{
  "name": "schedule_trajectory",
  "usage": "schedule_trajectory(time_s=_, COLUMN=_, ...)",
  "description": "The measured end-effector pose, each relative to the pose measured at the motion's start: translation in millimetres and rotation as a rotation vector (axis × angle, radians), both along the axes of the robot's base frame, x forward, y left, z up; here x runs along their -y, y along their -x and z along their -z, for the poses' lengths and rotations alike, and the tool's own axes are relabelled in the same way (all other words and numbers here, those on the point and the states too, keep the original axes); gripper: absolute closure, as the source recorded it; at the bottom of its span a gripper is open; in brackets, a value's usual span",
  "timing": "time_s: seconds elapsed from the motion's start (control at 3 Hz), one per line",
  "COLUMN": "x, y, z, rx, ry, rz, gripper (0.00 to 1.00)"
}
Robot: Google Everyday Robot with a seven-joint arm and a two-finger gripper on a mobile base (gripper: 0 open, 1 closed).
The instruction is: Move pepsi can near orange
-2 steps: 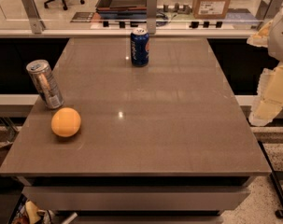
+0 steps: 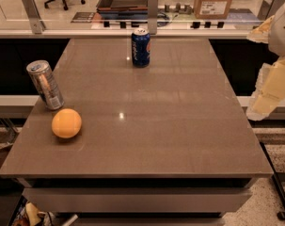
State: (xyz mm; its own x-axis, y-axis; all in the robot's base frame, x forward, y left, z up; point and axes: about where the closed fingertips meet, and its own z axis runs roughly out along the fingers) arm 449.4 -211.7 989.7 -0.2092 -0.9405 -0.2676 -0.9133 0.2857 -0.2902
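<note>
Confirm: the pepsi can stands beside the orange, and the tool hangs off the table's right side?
Wrong: in the camera view the pepsi can stands at the far edge, apart from the orange. The tool does hang off the right side.

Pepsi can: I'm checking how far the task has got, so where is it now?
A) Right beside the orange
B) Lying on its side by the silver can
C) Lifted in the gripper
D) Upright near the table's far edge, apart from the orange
D: the pepsi can stands upright near the far edge of the table, well apart from the orange at the near left, while the gripper is off the table's right side, away from the can.
</note>
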Motion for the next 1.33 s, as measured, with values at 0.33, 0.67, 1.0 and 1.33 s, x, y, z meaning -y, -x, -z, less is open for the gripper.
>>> schedule_trajectory(time_s=0.33, x=-3, y=-24, z=-1, rx=0.045, ry=-0.123, rz=0.019, gripper=0.00)
schedule_trajectory(time_s=0.67, x=-19, y=-54, z=1, rx=0.102, ry=-0.310, rz=0.040, gripper=0.00)
schedule_trajectory(time_s=1.0, x=-40, y=-86, z=2, rx=0.143, ry=-0.484, rz=0.066, gripper=0.00)
schedule_trajectory(time_s=1.33, x=-62, y=-109, z=4, rx=0.175, ry=-0.568, rz=0.141, gripper=0.00)
